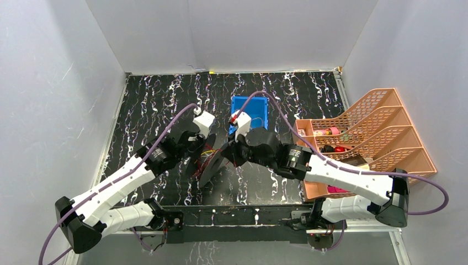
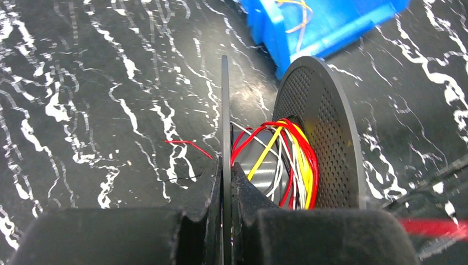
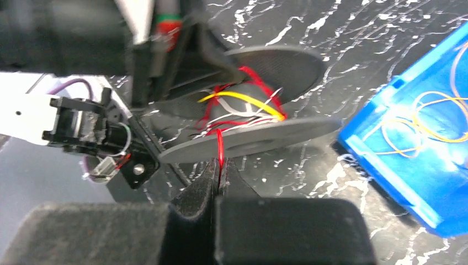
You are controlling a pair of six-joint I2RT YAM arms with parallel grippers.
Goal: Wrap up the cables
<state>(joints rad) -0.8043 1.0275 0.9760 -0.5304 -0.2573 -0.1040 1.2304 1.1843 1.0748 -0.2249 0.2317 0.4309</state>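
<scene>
Left tool (image 2: 225, 175) gripped black perforated plastic spool (image 2: 325, 138) by its flange; right tool (image 3: 218, 175) pinched thin red cable (image 3: 219, 144).

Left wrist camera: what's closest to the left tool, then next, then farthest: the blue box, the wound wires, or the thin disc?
1. The thin disc: pinched in the left tool, center.
2. The wound wires: just to its right.
3. The blue box: far back, upper right.

Blue bin (image 1: 255, 109) mid-rear on black marbled table (image 1: 154, 99); peach file rack (image 1: 386, 118) right, small items inside.
</scene>
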